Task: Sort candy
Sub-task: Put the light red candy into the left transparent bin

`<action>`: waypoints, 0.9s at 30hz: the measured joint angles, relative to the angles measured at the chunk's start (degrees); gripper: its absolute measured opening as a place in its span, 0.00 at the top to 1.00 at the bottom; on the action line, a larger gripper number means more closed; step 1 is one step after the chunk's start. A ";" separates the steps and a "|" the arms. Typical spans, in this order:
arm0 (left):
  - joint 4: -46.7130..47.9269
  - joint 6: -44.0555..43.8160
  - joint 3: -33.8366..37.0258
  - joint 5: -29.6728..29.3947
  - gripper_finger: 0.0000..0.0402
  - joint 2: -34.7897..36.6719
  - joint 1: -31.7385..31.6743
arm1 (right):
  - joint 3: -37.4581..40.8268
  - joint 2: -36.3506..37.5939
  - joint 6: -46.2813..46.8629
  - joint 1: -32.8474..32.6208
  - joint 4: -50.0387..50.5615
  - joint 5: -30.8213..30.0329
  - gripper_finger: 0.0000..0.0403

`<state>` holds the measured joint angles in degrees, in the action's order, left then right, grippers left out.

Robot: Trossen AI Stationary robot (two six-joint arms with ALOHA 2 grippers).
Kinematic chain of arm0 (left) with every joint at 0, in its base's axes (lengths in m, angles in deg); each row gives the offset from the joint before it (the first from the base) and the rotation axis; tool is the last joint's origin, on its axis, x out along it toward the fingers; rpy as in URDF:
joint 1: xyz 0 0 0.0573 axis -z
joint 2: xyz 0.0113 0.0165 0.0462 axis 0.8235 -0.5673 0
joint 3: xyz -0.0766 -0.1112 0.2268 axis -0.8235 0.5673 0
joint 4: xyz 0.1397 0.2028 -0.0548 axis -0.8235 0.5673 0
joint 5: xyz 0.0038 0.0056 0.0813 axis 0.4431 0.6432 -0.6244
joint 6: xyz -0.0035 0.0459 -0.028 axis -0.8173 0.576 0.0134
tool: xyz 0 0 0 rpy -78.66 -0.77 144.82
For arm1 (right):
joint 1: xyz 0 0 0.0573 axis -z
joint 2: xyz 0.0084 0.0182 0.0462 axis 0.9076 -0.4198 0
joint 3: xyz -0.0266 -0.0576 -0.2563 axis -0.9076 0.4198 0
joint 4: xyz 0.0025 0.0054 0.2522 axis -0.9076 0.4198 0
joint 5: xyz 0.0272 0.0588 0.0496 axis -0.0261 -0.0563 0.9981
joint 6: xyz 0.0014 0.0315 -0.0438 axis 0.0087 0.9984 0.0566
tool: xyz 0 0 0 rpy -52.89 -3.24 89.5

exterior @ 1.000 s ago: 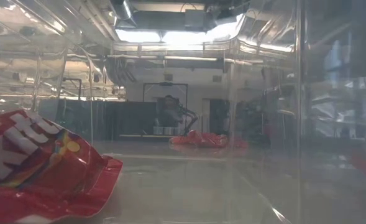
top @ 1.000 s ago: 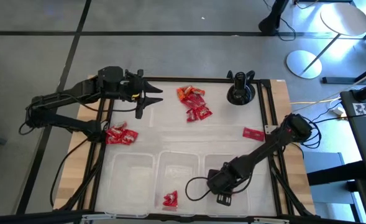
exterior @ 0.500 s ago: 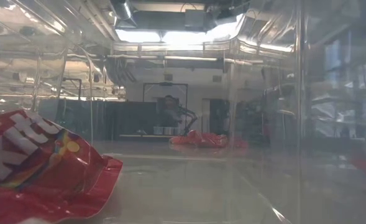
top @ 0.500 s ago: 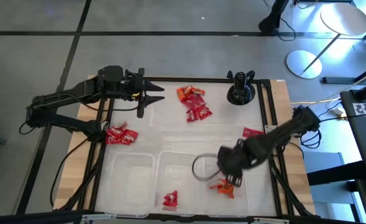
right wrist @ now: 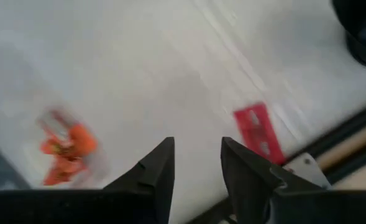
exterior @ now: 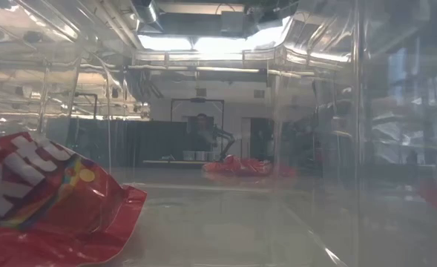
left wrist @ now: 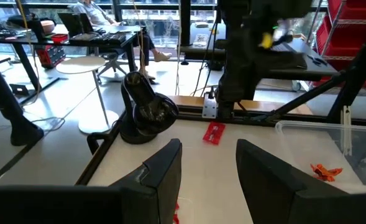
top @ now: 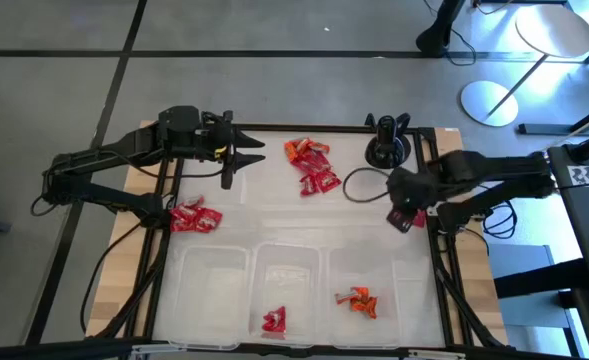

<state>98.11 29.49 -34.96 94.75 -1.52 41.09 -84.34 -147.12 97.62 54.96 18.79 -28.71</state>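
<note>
Where black stand (top: pixel 386 143) sits, possibly suction-mounted

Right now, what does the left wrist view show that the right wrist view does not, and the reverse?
Only the left wrist view shows the whole black mount and the room with desks behind the table. Only the right wrist view shows the right pincer, open and empty, high above the white table. Both show the flat red bar at the table's edge and the orange pieces in a clear bin.
</note>
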 joint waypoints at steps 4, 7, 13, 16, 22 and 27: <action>0.03 -0.28 0.00 -0.02 0.64 0.00 0.00 | 10.37 4.75 -4.63 7.07 0.02 3.94 0.68; -0.04 -0.28 0.00 -0.01 0.64 0.00 0.00 | 18.27 5.80 -6.15 12.34 -0.05 8.16 0.66; -0.08 -0.53 0.00 -0.02 0.64 0.00 0.00 | 30.73 4.91 -11.47 20.23 -4.87 14.24 0.51; -0.08 -0.69 0.00 -0.02 0.64 0.00 0.00 | 34.26 3.75 -13.88 22.79 -7.79 15.93 0.40; -0.08 -0.71 0.00 -0.02 0.64 0.00 0.00 | 36.24 -1.07 -16.81 25.81 -11.12 9.82 0.26; -0.10 -0.78 0.00 -0.02 0.64 0.00 0.00 | 36.20 -6.36 -19.10 27.54 -18.12 8.64 0.24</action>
<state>98.02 28.70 -34.96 94.73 -1.52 41.09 -48.14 -153.48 78.52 82.50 0.67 -20.08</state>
